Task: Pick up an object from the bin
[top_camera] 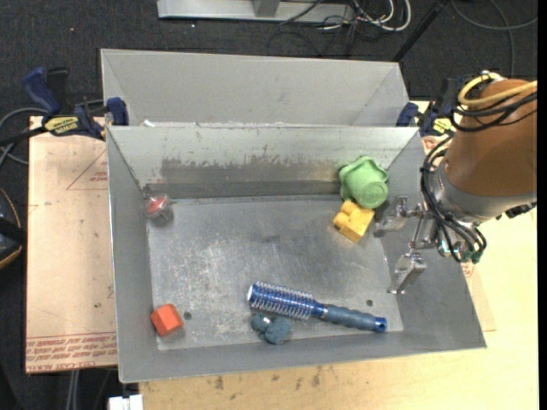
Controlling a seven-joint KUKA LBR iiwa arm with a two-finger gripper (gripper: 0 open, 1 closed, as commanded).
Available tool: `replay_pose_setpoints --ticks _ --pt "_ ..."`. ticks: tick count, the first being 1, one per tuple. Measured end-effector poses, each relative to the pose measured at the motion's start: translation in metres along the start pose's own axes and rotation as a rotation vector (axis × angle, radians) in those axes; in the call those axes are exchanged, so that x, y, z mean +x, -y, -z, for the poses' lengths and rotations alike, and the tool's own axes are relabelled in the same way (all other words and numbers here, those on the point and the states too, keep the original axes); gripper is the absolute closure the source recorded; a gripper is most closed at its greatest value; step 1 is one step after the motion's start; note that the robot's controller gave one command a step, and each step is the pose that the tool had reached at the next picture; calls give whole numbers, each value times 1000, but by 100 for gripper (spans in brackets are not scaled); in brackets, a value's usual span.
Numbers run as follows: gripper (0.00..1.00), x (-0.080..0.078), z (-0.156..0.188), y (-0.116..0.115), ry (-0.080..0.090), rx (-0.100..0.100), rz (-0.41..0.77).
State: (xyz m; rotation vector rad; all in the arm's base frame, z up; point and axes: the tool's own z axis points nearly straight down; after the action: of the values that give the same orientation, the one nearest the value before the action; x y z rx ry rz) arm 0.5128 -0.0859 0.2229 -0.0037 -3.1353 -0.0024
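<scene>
The arm's orange cover (491, 143) hides part of the bin's (256, 246) right wall. A small reddish thing (157, 205) at the upper left is hard to make out. The gripper (403, 244) is at the right, and its fingers look wide apart with nothing in them. Just left of it, a yellow block (352, 220) touches a green cup (364, 182). A blue brush (312, 307) lies along the bottom.

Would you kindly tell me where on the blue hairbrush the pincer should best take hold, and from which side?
Probably its slim handle, from above, closing across its width: the hairbrush lies flat, the handle is clear, while a grey-blue lump crowds the bristled head.
</scene>
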Motion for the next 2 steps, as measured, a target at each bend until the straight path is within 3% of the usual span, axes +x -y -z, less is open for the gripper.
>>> replay_pose_setpoints --ticks 1,2 --pt "0 25 -149 -71 20 -1 -227" --pt "0 25 -123 -124 9 -3 -367"
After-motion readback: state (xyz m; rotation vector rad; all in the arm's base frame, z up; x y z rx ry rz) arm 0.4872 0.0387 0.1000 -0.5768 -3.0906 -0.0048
